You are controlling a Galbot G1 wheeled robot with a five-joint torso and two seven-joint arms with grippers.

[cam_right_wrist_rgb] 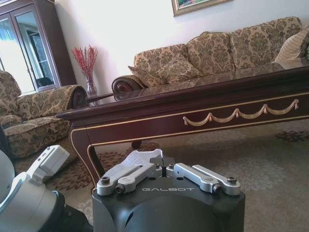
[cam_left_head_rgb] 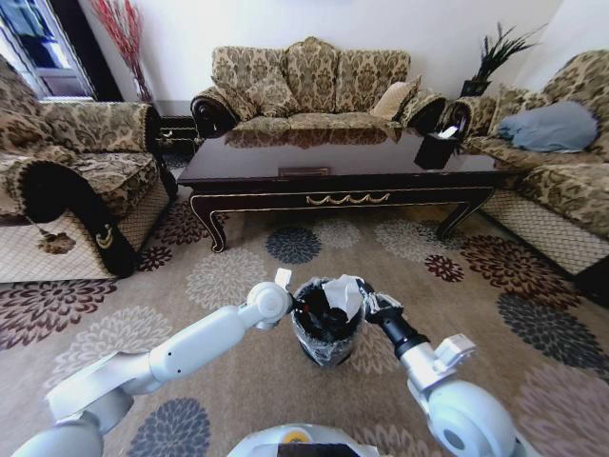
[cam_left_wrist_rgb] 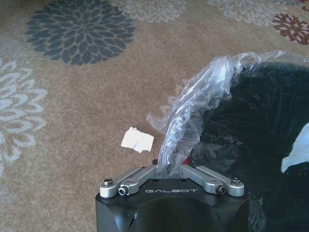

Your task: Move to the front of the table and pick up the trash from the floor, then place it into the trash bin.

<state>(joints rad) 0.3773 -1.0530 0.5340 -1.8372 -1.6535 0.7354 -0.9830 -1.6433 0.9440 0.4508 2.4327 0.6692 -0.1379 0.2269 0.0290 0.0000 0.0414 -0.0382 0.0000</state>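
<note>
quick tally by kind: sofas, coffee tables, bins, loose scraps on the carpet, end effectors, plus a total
patterned sofas: 3
coffee table: 1
trash bin: 1
white scrap on the carpet: 1
end effectors: 2, left end effector and right end effector, both at the bin
total: 8

The table (cam_left_head_rgb: 343, 162) is dark glossy wood with gold scroll trim. The trash bin (cam_left_head_rgb: 326, 335) wears a thin, shiny, crinkled plastic liner (cam_left_wrist_rgb: 193, 116). A white scrap (cam_left_wrist_rgb: 137, 140) looks like matt paper. The carpet (cam_left_wrist_rgb: 72, 121) is soft, matt pile. The sofa (cam_left_head_rgb: 314, 90) is patterned woven cloth.
</note>
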